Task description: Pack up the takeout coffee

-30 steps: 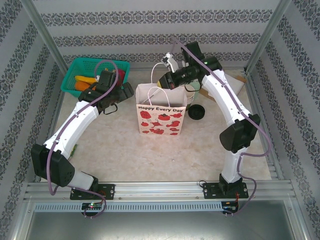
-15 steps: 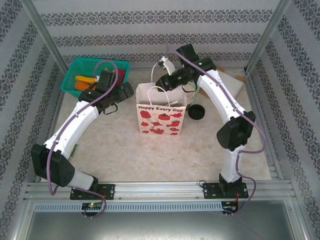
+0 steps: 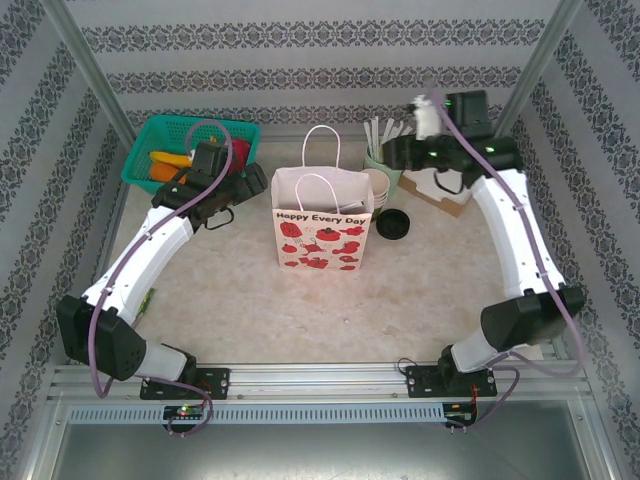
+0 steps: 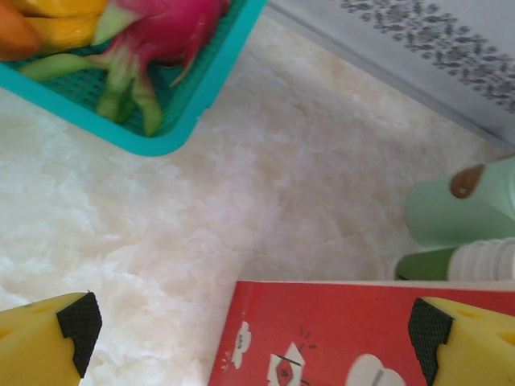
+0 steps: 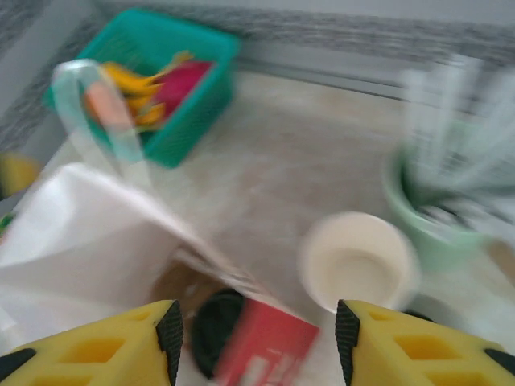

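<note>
**A:** Edges first, quick. Where's the room?

**B:** Patterned walls [image 3: 320, 40] on three sides, metal rail [image 3: 320, 378] along the near edge. Bare table [image 3: 300, 310] runs from the rail up to the paper bag [image 3: 322, 228], between the left arm [image 3: 150, 250] and the right arm [image 3: 510, 220]. There's another bare strip between the teal basket [image 3: 190, 150] and the bag. The left gripper [image 4: 249, 326] hovers there, just beside the bag's red side.

**A:** Far right?

**B:** Crowded. Stack of cream cups [image 3: 379, 183], pale green holder [image 3: 384, 155] with white sticks [image 3: 380, 130], cardboard box [image 3: 445, 195], all close together by the back wall.

**A:** The coffee?

**B:** The takeout coffee [image 3: 392, 223] is inside the bag. Not on the table.

**A:** Claws?

**B:** Left one is spread wide, pads at the two sides of its wrist view, nothing in it. The right gripper [image 5: 257, 330] is partly spread with nothing between the fingers. Its wrist view is smeared.

**A:** Versus a second ago?

**B:** Right arm was reaching over the bag's far rim. Now it's swung to the far right corner, above the holder and box, elbow out near the right wall. Bag, coffee and basket are in the same spots. Left arm has barely moved.
</note>
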Controlling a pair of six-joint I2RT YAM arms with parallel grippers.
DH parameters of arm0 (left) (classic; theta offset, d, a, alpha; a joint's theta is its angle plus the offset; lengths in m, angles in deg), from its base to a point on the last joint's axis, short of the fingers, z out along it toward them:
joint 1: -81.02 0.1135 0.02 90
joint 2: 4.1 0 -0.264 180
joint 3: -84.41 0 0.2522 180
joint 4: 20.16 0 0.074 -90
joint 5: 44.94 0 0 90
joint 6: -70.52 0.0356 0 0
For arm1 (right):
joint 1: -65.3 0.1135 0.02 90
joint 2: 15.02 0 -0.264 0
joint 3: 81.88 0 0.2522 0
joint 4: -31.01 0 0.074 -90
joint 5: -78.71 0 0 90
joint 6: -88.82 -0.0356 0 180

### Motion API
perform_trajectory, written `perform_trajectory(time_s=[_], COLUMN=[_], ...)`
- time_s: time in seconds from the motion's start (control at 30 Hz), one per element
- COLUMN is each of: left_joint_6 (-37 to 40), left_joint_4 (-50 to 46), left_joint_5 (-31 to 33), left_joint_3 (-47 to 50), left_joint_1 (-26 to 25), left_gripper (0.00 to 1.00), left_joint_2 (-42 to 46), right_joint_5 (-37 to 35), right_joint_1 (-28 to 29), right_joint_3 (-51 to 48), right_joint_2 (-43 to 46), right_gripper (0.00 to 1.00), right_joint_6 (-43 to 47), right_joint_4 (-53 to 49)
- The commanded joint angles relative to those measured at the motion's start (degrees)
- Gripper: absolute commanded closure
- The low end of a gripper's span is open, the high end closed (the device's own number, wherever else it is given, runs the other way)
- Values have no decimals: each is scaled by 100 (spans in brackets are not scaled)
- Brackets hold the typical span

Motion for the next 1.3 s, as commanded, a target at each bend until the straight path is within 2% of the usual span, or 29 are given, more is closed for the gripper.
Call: perform_trajectory(time_s=[0.0,0.17,0.23,0.33,0.47,0.63,0.8,0.87,0.93,1.27], left_joint_6=[426,673,757,777,875,1257,1388,1385,1352,1362], left_joint_4=[470,476,818,1572,1869,1505,1258,1287,1290,1228], left_joint_5=[-572,-637,-883,-1276,-1466,-2341,-2218,-2190,-2171,-2080], left_joint_3=[55,-9,146,580,784,445,329,331,323,294], left_joint_1=[45,46,46,47,46,30,2,2,2,-2], left_gripper=[0,0,0,0,0,0,1,0,0,0], left_joint_2=[133,164,292,617,806,522,415,420,402,371], right_joint_5=[-888,-1244,-1330,-1384,-1484,-1923,-2145,-2333,-2469,-2673], right_joint_1=[-566,-1418,-1714,-2114,-2492,-2553,-2510,-2470,-2426,-2248], right_joint_3=[-745,-1450,-1587,-1441,-1205,-318,486,675,906,1605], right_joint_2=[40,-85,-289,-810,-1509,-2651,-3446,-3661,-3877,-4461], right_gripper=[43,41,40,40,41,43,47,56,62,72], right_joint_6=[-827,-1073,-1074,-1254,-1456,-1400,-1383,-1318,-1240,-979], right_joint_4=[377,514,570,431,628,337,158,196,107,-451])
